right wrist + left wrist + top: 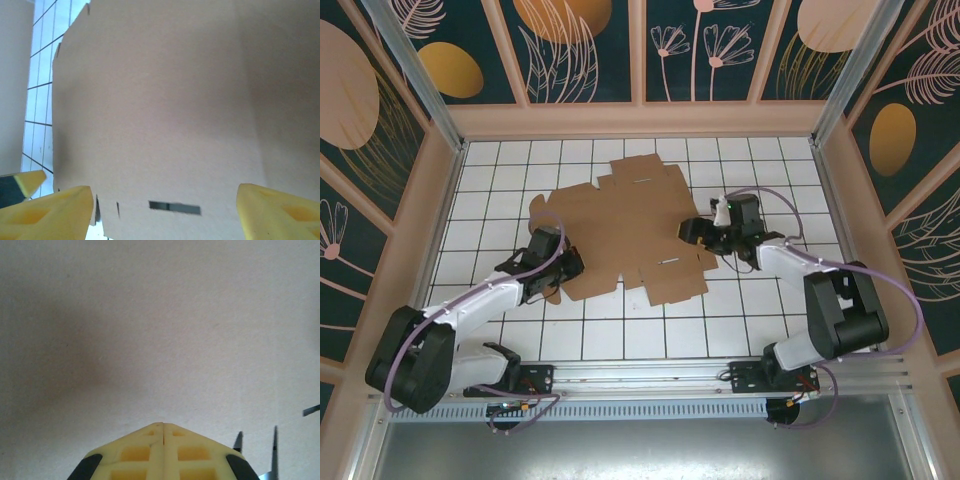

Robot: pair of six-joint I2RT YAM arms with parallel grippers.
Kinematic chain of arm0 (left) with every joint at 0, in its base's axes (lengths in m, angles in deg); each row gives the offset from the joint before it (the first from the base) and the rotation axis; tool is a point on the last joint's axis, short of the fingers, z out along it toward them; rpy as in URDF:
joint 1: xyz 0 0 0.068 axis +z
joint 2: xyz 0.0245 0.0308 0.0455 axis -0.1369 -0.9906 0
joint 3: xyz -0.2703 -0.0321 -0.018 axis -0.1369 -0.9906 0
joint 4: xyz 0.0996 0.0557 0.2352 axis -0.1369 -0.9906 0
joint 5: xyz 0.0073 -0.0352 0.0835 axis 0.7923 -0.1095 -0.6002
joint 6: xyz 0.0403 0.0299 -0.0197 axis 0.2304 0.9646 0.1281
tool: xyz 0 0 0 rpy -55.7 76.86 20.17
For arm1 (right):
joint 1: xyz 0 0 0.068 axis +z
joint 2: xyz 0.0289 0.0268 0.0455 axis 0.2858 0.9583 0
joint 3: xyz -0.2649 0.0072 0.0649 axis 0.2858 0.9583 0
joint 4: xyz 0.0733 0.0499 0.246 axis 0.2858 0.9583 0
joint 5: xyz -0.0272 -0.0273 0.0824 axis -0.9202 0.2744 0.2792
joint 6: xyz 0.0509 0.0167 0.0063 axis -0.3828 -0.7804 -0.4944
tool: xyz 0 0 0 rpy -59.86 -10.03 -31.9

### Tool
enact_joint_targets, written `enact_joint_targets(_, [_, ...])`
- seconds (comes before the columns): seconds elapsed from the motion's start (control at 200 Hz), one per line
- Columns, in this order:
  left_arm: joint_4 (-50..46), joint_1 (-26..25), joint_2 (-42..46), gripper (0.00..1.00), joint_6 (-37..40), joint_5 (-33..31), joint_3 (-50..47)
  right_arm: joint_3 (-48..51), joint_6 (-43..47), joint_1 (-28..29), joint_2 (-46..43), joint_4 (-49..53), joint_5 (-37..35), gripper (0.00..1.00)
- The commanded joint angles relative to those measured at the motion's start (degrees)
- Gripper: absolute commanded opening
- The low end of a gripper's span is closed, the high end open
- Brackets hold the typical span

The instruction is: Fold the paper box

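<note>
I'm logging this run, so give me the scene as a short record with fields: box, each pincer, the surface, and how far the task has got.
box: brown cardboard sheet, unfolded, lying on the table
table: white tiles with dark lines
left pincer: shut, tips together, at the box's near-left edge
right pincer: open, fingers wide apart, at the box's right side, cardboard right in front of it
task: no flap visibly folded up yet in the top view
</note>
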Motion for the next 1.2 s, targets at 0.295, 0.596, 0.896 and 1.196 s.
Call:
enact_joint_targets(0.295, [2.5, 0.2, -10.6, 0.0, 1.6, 3.8, 3.5, 9.2, 2.2, 3.2, -2.7, 3.6, -6.8, 0.76])
enact_joint_targets(0.596, [1.8, 0.2, -15.5, 0.0, 3.0, 2.5, 5.6, 10.9, 2.0, 8.6, -3.2, -0.8, 0.5, 0.76])
enact_joint_targets(0.896, [2.8, 0.2, -19.3, 0.0, 3.9, 2.3, 5.6, 13.2, -3.0, 8.2, -10.8, -0.3, 5.0, 0.76])
enact_joint_targets(1.196, [3.6, 0.2, -19.3, 0.0, 4.0, 2.8, 5.6, 16.4, -4.0, 7.0, -10.8, 2.6, 2.1, 0.74])
